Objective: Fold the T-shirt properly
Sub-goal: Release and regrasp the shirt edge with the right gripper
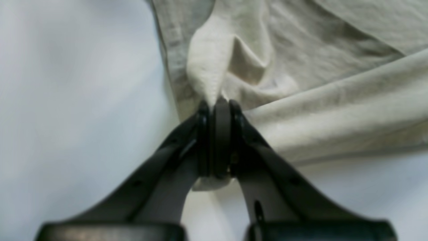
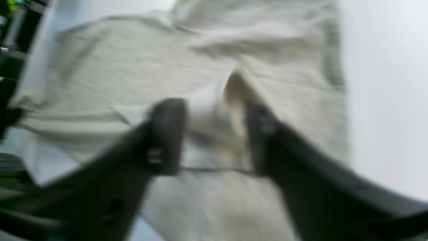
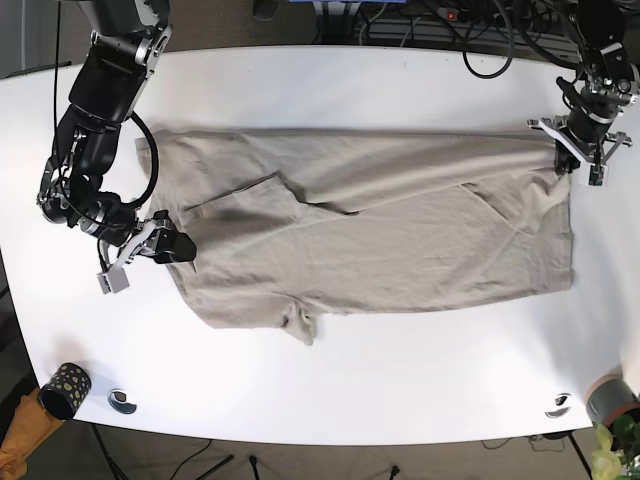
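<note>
The left gripper (image 1: 217, 103) pinches the shirt (image 3: 400, 235) corner at the table's (image 3: 330, 380) far side — the right gripper (image 2: 214, 134) spread, straddling a fold, its view blurred.

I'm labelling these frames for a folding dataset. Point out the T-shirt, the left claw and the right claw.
T-shirt (image 3: 400, 240): base view, middle of the spread cloth.
left claw (image 1: 217, 105): left wrist view, tips shut on a fold of cloth.
right claw (image 2: 214, 134): right wrist view, gap between the open tips.
</note>
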